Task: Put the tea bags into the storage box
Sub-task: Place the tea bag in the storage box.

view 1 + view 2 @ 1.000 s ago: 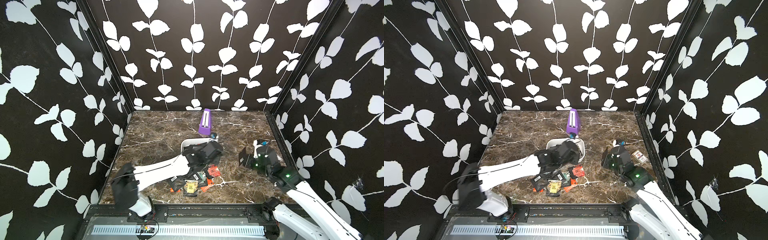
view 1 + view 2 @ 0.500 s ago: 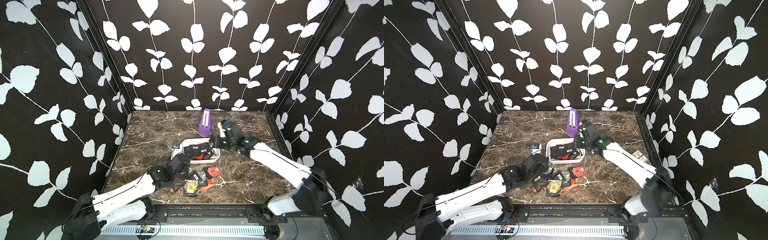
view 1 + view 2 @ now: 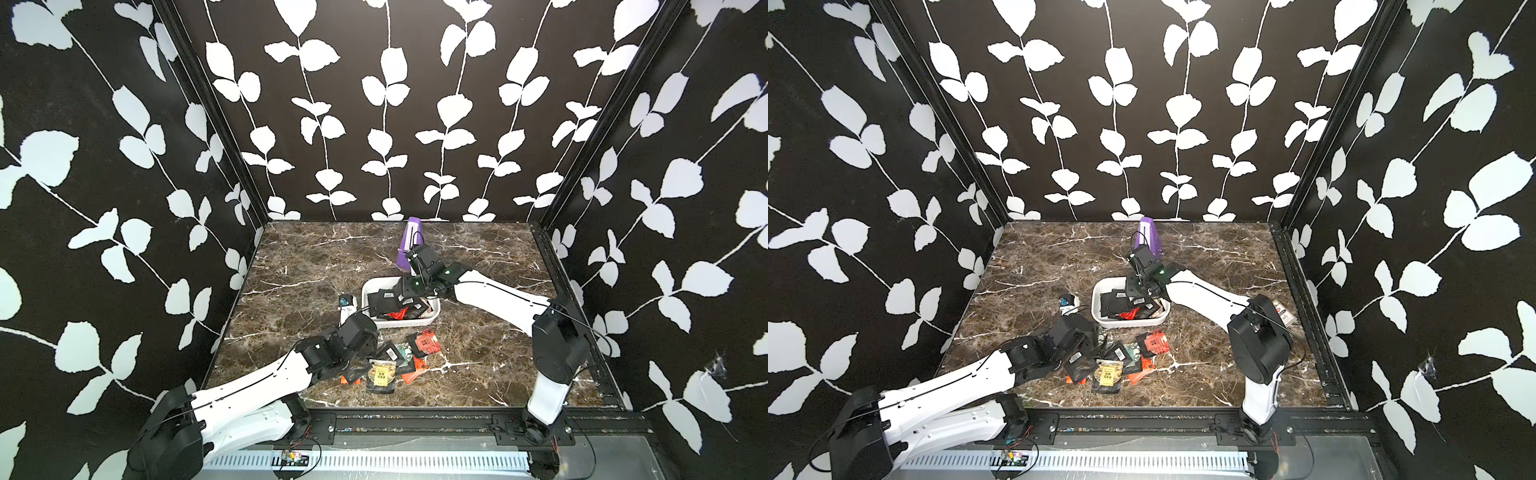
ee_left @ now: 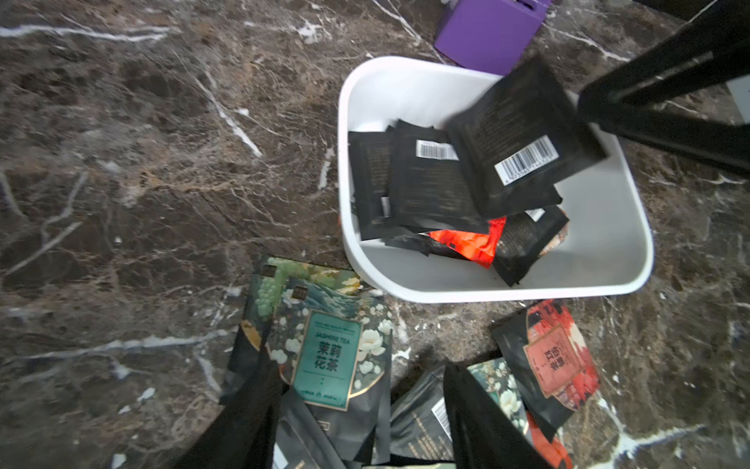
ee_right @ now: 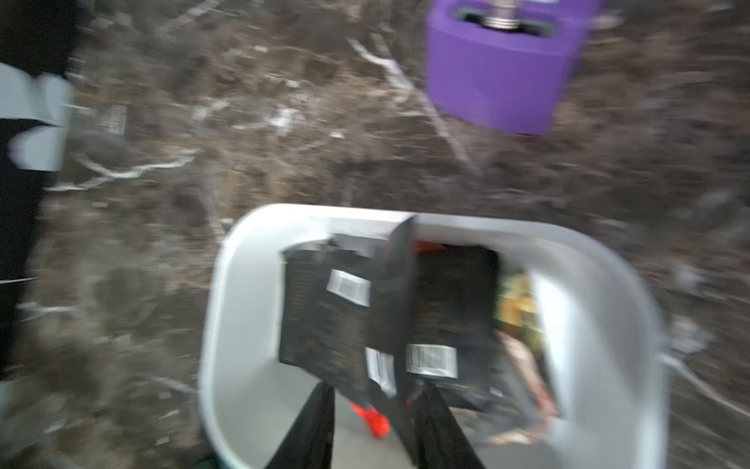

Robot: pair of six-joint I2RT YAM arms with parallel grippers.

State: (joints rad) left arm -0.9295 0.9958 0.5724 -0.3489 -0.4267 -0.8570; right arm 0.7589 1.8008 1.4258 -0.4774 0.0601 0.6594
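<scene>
- r gripper (image 5: 373, 394) over storage box (image 4: 446, 290), jaws apart; black sachet (image 4: 523, 138) tilted just off its tips, pic blurry
- l gripper (image 4: 361, 377) spread open above loose tea bags (image 3: 390, 361) on marble table (image 3: 311, 266), beside box
- more tea bags piled in box

Left arm (image 3: 249, 386) lay low, stretched from near-side base forward toward centre, white forearm almost flat. Left wrist (image 3: 353, 332) bent, left gripper (image 4: 359, 369) aimed downward; in the left wrist view both black fingers (image 4: 251, 418) stood well apart, nothing clamped between them. Right arm (image 3: 498, 299) rose from its base to a raised black elbow (image 3: 557, 336), then reached forward and inward across the middle. Right wrist (image 3: 432, 272) tipped down. Right gripper (image 5: 375, 390) pointed down, jaws parted with a clear gap; view blurred, so contact at the fingertips was unclear.
</scene>
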